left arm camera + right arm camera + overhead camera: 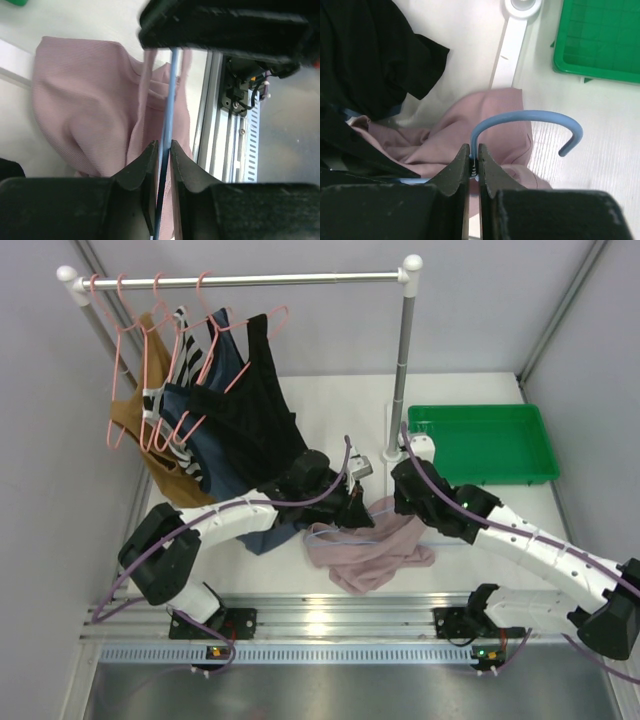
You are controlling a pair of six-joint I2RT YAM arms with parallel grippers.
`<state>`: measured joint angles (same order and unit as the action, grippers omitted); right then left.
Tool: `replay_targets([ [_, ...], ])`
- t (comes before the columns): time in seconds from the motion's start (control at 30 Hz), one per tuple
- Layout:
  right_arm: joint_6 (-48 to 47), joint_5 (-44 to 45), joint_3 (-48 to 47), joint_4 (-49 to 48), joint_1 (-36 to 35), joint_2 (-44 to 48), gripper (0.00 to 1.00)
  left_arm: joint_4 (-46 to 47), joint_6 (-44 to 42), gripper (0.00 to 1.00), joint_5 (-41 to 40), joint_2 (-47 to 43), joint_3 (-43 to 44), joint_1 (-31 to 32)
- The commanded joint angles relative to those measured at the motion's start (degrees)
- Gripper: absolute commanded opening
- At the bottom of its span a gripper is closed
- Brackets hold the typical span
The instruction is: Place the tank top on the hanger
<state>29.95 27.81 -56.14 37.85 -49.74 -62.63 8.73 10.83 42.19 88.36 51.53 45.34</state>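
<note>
The white surface (340, 410) is walled in by pale panels, with a clothes rail (250, 280) across the back.

The left claw (163, 150) is pinched tight on a straight run of the light-blue wire hanger (171, 100). The right claw (474, 152) is clamped on the same hanger at the twisted neck just below its hook, which curves out to the right above the surface. Both claws meet near the middle of the surface, close together.

Directly beneath them the mauve-pink tank top (375, 550) lies crumpled on the surface between the two arms, near the front rail. A narrow strap runs just beside the wire; whether it is threaded over the wire cannot be told.

Farther out, a black tank top (260, 410) and a navy top (215, 430) hang from pink wire hangers (130, 370) at back left. A green tray (480, 445) sits at back right.
</note>
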Motion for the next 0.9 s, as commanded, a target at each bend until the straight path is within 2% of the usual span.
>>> replay_targets([
  [0.0, 0.3, 0.7, 0.3, -3.6, -3.0, 1.0, 0.00, 4.3, 4.2, 0.20, -4.8, 0.4, 2.4, 0.0],
  [0.07, 0.2, 1.8, 0.6, -3.4, -3.5, 1.1, 0.00, 3.8, 5.5, 0.29, -6.8, 0.9, 2.6, -0.1],
  [0.13, 0.1, 3.0, 0.9, -3.5, -4.2, 1.3, 0.00, 3.7, 7.4, 0.32, -8.9, 0.7, 2.2, 0.0],
  [0.4, 0.3, 4.4, 2.1, -3.7, -5.3, 1.6, 0.00, 1.0, 10.1, 0.37, -20.1, -2.8, 2.0, -0.2],
  [0.5, -0.4, 3.8, 2.2, -3.7, -5.3, 2.4, 0.00, -4.9, 10.9, 0.39, -26.8, -3.8, 3.8, -0.6],
  [0.6, -0.7, 3.9, 2.3, -3.0, -5.4, 3.7, 0.00, -11.0, 13.1, 0.40, -30.1, -5.0, 5.0, -2.0],
  [0.8, -1.1, 3.7, 2.5, -1.5, -5.4, 5.0, 0.00, -18.1, 17.1, 0.42, -36.7, -9.8, 3.9, -4.8],
  [0.87, -1.3, 3.5, 3.1, -1.4, -5.4, 5.2, 0.00, -18.6, 17.4, 0.43, -36.8, -11.7, 3.3, -5.4],
])
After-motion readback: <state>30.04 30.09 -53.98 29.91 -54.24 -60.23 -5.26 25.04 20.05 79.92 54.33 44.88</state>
